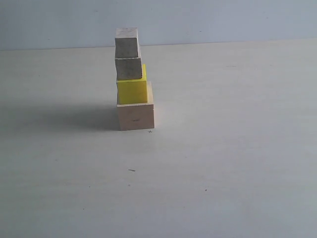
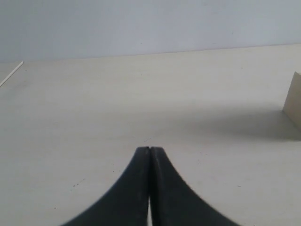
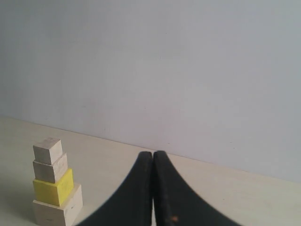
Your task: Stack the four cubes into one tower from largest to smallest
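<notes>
A tower point(image 1: 132, 82) of the four cubes stands on the table left of centre in the exterior view. The large pale wood cube point(image 1: 135, 115) is at the bottom, the yellow cube point(image 1: 132, 90) on it, then a small wood cube point(image 1: 129, 68), and the smallest wood cube point(image 1: 127, 43) on top. The right wrist view shows the same tower point(image 3: 55, 188) off to one side, apart from my right gripper point(image 3: 153, 153), whose black jaws are pressed together with nothing between them. My left gripper point(image 2: 149, 148) is shut and empty too; only an edge of the large cube point(image 2: 294, 103) shows in its view.
The pale table point(image 1: 223, 163) stretches around the tower, with a plain light wall point(image 1: 223, 20) behind it. The tower casts a shadow point(image 1: 59, 116) to its left. Neither arm appears in the exterior view.
</notes>
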Available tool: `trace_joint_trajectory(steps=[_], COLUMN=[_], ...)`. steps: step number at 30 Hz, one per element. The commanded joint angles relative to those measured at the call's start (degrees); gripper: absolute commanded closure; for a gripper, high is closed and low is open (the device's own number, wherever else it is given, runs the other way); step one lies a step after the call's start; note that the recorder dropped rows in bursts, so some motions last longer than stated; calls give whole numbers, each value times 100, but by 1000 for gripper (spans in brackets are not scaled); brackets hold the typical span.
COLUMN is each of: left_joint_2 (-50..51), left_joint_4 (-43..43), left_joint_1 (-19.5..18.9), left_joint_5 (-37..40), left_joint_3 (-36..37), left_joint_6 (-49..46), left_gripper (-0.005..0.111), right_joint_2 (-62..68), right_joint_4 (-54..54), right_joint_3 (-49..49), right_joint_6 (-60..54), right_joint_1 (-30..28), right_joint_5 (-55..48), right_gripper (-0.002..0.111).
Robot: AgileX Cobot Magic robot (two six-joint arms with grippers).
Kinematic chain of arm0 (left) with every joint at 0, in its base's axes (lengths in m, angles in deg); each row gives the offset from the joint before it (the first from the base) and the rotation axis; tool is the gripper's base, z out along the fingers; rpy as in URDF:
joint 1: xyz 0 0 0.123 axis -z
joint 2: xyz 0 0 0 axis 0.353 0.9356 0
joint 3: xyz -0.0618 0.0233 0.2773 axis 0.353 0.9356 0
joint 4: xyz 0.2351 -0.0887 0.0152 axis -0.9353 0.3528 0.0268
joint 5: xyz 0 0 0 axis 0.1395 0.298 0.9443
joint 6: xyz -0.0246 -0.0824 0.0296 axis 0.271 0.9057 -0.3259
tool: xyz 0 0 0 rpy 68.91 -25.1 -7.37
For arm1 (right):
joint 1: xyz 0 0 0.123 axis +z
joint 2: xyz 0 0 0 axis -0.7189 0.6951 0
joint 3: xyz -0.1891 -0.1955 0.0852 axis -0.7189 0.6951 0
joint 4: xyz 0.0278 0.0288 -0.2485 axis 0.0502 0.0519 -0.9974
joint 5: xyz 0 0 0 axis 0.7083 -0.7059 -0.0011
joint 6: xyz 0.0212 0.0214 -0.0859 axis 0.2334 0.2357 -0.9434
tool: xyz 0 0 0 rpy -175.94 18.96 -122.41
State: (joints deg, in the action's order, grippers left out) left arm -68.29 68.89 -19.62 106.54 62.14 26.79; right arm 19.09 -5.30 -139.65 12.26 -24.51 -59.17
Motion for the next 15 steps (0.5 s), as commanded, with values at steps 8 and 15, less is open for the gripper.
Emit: trace_joint_trajectory(steps=[8,15], left_joint_2=[-53,-53], left_joint_4=[-87,-87], left_joint_1=[21,10], left_joint_5=[59,65], left_joint_3=[14,14], left_joint_6=[119,131], left_gripper=[107,107], right_joint_2=[-25,-25], right_joint_4=[-13,-13], right_joint_3=[14,14], right_joint_6=[2,2], right_joint_1=[-19,-19], right_joint_5=[-5,-5], right_gripper=[108,108])
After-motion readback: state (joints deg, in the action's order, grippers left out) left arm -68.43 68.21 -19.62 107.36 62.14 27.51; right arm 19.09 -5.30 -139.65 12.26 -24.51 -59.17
